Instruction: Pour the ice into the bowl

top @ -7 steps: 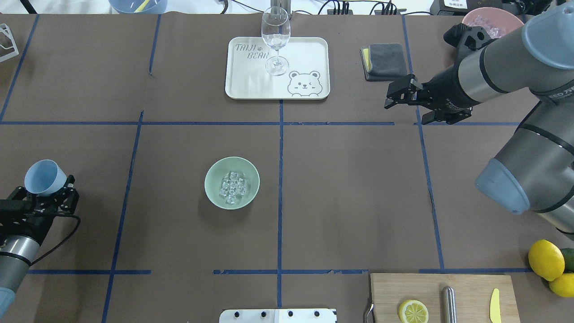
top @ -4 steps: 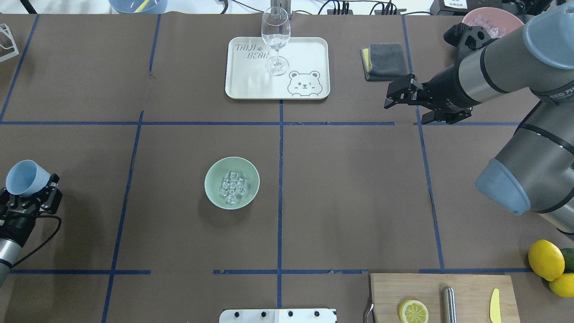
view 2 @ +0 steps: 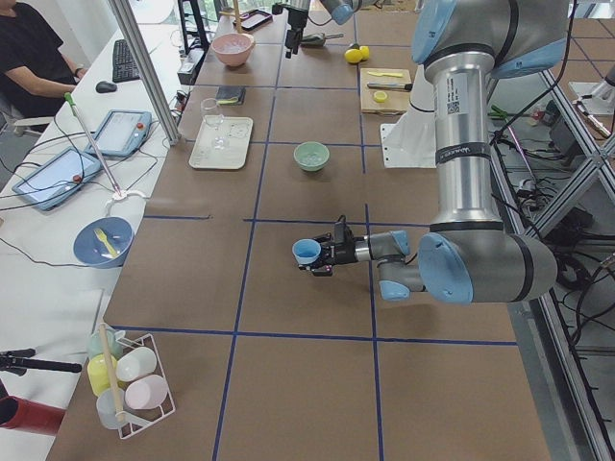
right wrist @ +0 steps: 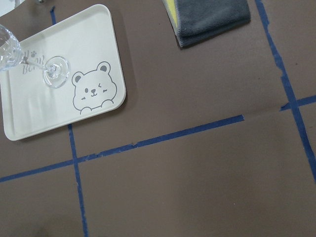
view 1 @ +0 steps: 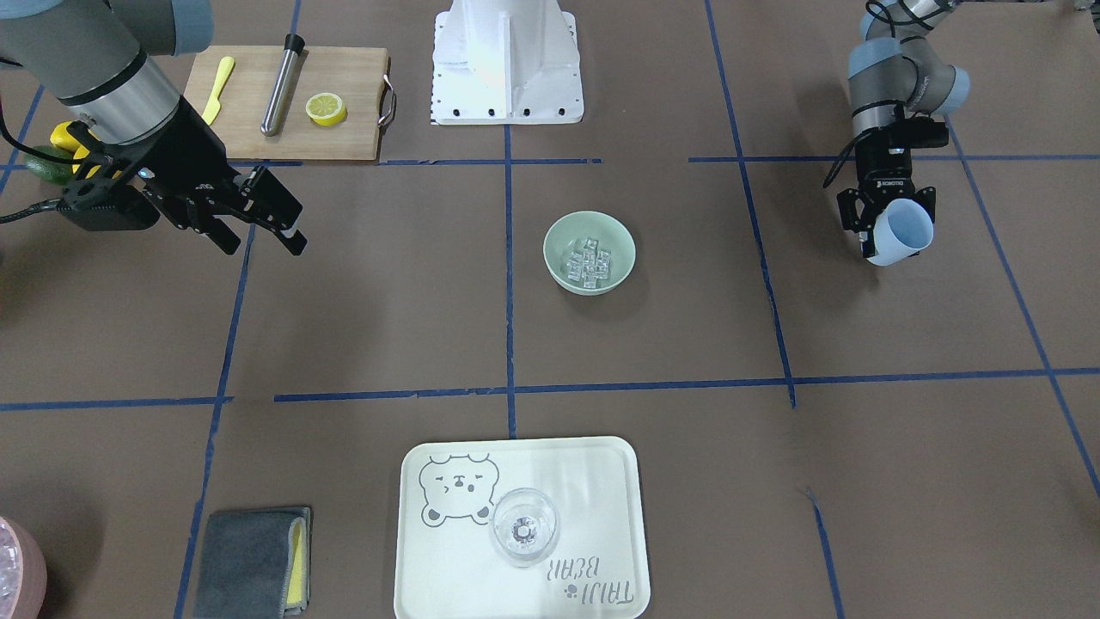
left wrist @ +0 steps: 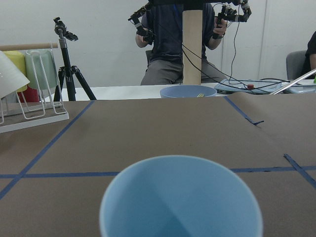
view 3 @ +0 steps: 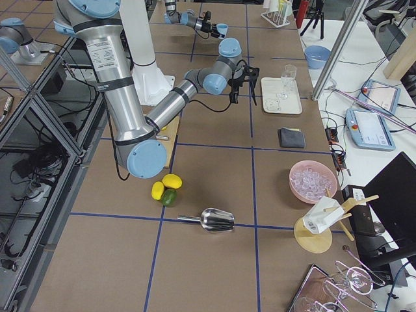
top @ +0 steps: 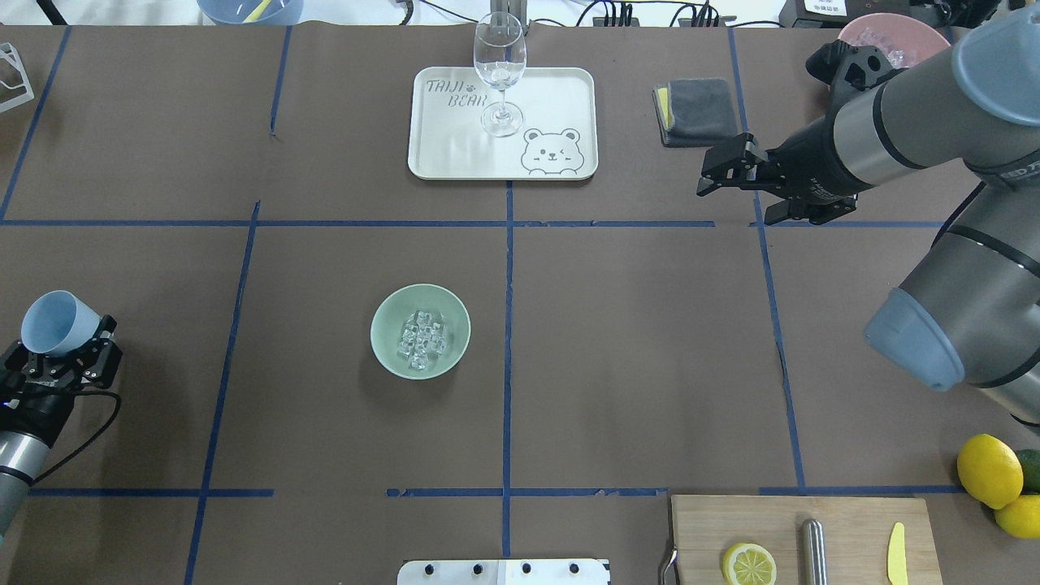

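The pale mint-green bowl (top: pixel 387 341) stands on the table left of centre and holds the ice (top: pixel 421 337), several small clear cubes. The bowl (view 1: pixel 560 234) and the ice (view 1: pixel 589 260) also show in the front view. My left gripper (top: pixel 71 351) is at the far left edge, well apart from the bowl, shut on a blue cup (top: pixel 50 322). The cup looks empty in the left wrist view (left wrist: pixel 180 202). My right gripper (top: pixel 708 180) is open and empty, hovering at the back right near the grey cloth.
A white bear tray (top: pixel 455 154) with a wine glass (top: pixel 500 69) sits at the back centre. A grey cloth (top: pixel 697 110) and a pink container (top: pixel 886 36) with ice are at the back right. A cutting board (top: pixel 845 532) with a lemon half and lemons (top: pixel 989 470) are at the front right.
My left gripper has carried the blue cup to the left, away from the bowl, then eased back slightly right. The right arm has barely moved.
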`<action>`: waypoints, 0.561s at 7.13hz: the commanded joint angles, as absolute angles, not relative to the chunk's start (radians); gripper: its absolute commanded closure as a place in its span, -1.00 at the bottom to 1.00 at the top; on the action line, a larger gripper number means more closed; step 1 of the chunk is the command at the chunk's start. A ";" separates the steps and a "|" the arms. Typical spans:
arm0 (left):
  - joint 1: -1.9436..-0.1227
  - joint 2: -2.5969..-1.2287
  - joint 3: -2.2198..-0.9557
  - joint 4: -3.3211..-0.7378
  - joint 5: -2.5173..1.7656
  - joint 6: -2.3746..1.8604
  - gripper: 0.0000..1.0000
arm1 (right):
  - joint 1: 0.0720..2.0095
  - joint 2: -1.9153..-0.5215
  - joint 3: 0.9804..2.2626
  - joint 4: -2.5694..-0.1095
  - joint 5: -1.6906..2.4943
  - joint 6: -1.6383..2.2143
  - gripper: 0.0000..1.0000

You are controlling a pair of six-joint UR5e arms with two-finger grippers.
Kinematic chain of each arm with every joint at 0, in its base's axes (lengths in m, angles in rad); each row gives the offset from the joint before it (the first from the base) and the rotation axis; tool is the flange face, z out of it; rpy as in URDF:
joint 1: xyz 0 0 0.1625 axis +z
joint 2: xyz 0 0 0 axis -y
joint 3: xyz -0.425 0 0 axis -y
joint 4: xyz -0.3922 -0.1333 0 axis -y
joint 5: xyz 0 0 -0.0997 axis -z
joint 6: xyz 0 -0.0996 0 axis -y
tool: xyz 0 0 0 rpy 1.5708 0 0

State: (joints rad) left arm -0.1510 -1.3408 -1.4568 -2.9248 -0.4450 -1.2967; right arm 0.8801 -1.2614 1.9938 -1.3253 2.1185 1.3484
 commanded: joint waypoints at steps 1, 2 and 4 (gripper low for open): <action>-0.164 -1.362 -1.419 -2.922 -0.452 -1.295 1.00 | 0.879 -1.261 1.993 -1.325 2.118 1.348 -1.00; -0.175 -1.364 -1.419 -2.922 -0.472 -1.295 1.00 | 0.879 -1.261 1.993 -1.325 2.118 1.348 -1.00; -0.178 -1.365 -1.417 -2.922 -0.477 -1.295 1.00 | 0.877 -1.261 1.991 -1.325 2.118 1.348 -1.00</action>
State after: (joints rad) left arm -0.1746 -1.3635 -1.4187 -2.9223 -0.4724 -1.2947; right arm 0.8784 -1.2610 1.9923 -1.3253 2.1184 1.3484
